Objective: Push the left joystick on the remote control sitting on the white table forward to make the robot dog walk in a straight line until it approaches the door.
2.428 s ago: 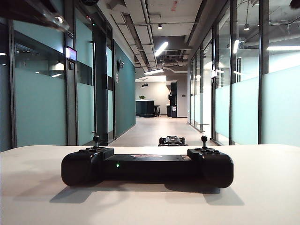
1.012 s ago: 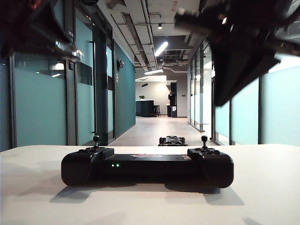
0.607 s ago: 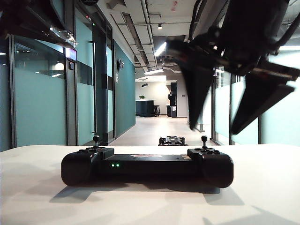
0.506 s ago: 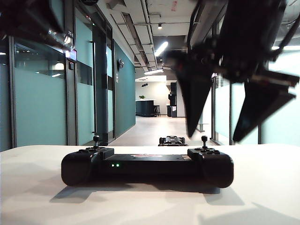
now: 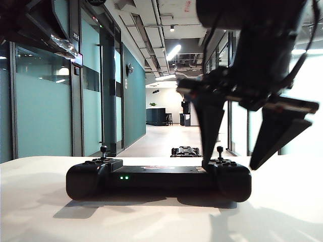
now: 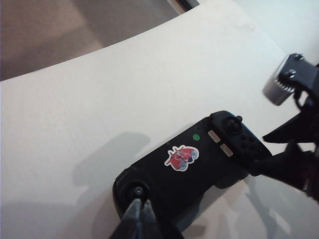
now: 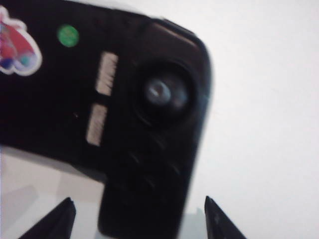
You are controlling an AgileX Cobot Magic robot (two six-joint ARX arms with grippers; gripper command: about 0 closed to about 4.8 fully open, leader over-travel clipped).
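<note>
Right hand (image 5: 229, 164) spread wide astride remote control (image 5: 158, 178), empty.

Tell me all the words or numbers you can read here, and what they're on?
Small sign on the hallway wall: digits, too small to read.
Red marks on the ceiling: too blurred to read.
Sticker on the remote control: a red cartoon picture, no words.
Nothing else carries text.
</note>
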